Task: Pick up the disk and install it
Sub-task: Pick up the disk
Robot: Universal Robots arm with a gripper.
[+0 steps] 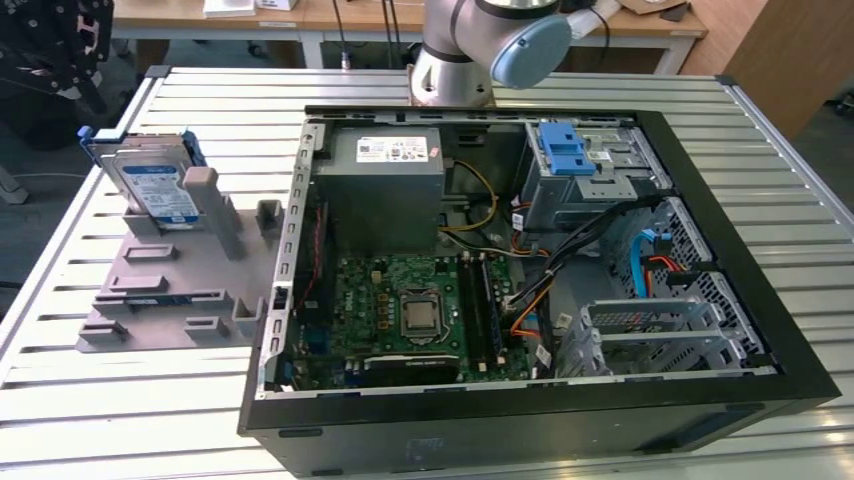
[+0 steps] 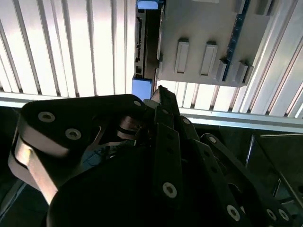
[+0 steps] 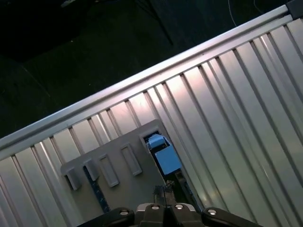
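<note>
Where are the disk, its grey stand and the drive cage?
disk (image 1: 151, 187), exterior view, on its blue-and-white label.
grey stand (image 1: 187, 272), exterior view, on its flat base.
drive cage (image 1: 566, 150), exterior view, on its blue latch.

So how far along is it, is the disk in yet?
Not yet. Nothing looks done: the disk stands in its grey holder, outside the computer case. The gripper hangs above it in the second wrist view, not touching. Picking up and installing are both left.

Slatted metal table (image 1: 134, 420) bears a grey fixture plate (image 1: 147, 300); open computer case (image 1: 534, 412) beside
</note>
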